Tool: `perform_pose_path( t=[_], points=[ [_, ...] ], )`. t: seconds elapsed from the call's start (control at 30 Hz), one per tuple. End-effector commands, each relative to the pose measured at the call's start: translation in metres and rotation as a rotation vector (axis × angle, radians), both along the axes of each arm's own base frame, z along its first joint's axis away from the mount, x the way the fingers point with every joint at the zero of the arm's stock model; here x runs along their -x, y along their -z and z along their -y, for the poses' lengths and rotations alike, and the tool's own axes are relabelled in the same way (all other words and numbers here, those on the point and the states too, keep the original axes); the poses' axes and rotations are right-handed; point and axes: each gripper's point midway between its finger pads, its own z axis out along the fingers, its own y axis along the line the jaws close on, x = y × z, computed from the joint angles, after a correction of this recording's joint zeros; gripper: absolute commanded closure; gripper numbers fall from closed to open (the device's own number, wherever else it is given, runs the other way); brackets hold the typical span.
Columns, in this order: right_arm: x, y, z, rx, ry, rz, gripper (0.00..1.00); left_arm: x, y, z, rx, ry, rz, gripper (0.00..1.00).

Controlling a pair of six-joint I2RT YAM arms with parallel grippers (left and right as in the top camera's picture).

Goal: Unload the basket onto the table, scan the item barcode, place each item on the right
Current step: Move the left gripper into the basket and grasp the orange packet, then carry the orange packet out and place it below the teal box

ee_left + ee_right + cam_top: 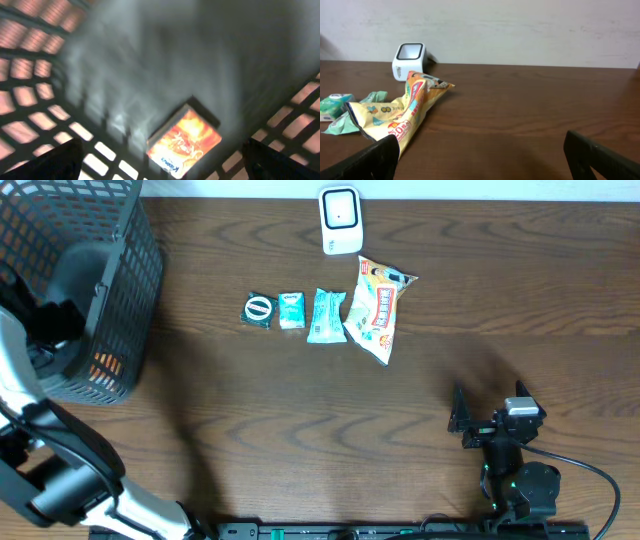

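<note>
Left gripper (162,162) is wide open and empty, down inside the black mesh basket (130,240) at the bench's (300,430) left end. An orange packet (185,142) lies on the basket floor just below it, though the view is blurred. Right gripper (485,160) is also fully open, holding nothing, low over the near right. Ahead I see the yellow snack bag (375,308). A teal pouch (325,315), small teal box (291,310) and dark green pack (258,311) run in a row leftward. The white scanner (341,220) sits just behind the bag.

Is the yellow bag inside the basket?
No, the bag lies on the table near the scanner, outside the basket.
</note>
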Motion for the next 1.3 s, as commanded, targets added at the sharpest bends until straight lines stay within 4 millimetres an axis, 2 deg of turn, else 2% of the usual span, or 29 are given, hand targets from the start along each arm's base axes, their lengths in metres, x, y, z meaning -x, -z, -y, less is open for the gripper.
perform_pose_path(
  t=[0.0,0.3,0.4,0.5,0.67,0.83,0.93,1.0,1.1,1.27],
  points=[
    [0.0,0.001,0.004,0.012,0.016,0.0,0.01,0.003,0.025,0.012,0.086,0.087,-0.047,0.01],
    [0.0,0.001,0.004,0.012,0.016,0.0,0.01,0.026,0.07,0.029,0.203,0.22,-0.217,0.02],
    [0.0,0.001,0.004,0.012,0.016,0.0,0.01,0.027,0.078,0.03,0.216,0.22,-0.231,0.03],
    [0.0,0.001,0.004,0.012,0.016,0.0,0.01,0.028,0.085,0.031,0.23,0.22,-0.246,0.1],
    [0.0,0.001,0.004,0.012,0.016,0.0,0.01,0.029,0.096,0.032,0.25,0.243,-0.267,0.1],
    [0.0,0.001,0.004,0.012,0.016,0.0,0.01,0.025,0.098,0.047,0.319,0.3,-0.22,0.28],
    [0.0,0.001,0.004,0.012,0.016,0.0,0.01,0.024,0.098,0.047,0.317,0.3,-0.215,0.43],
    [0.0,0.001,0.004,0.012,0.016,0.0,0.01,0.022,0.098,0.046,0.313,0.292,-0.21,0.64],
    [0.0,0.001,0.004,0.012,0.016,0.0,0.01,0.018,0.098,0.043,0.306,0.25,-0.198,0.92],
    [0.0,0.001,0.004,0.012,0.016,0.0,0.01,0.0,0.084,0.029,0.269,0.147,-0.142,0.93]
  ],
)
